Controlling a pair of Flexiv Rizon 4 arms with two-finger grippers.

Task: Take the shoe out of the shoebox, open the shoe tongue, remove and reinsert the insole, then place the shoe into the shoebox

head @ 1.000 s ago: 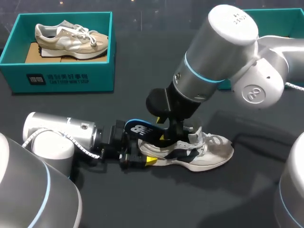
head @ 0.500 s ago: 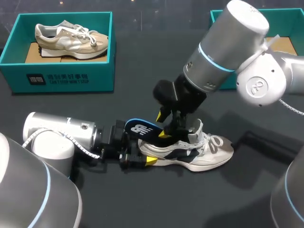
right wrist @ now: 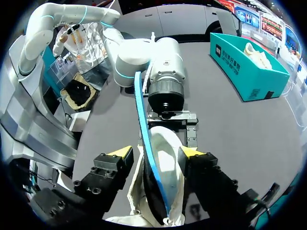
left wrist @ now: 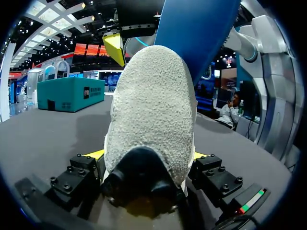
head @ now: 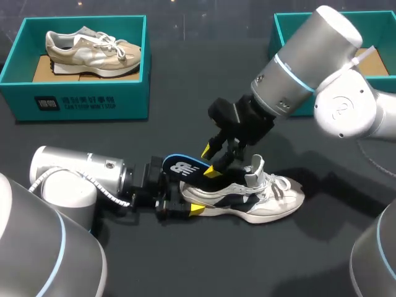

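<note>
A white and navy shoe (head: 272,201) lies on its sole on the dark table, toe to the right, tongue (head: 257,167) standing up. A blue insole (head: 184,167) sticks out of its opening, slanting up over the heel. My left gripper (head: 184,197) lies low on the table, shut on the heel; in the left wrist view the heel (left wrist: 151,110) fills the gap between both fingers. My right gripper (head: 211,159) hangs above the opening, open. In the right wrist view the insole's edge (right wrist: 142,120) passes between its fingers (right wrist: 157,153) and touches neither.
A teal shoebox (head: 80,102) at the back left holds a beige shoe (head: 93,49). A second teal shoebox (head: 288,25) stands at the back right, partly behind my right arm. Bare dark table lies in front of the shoe and right of it.
My right gripper has risen from the shoe's opening and drawn back up and to the right. The left gripper, the shoe and the insole have stayed put.
</note>
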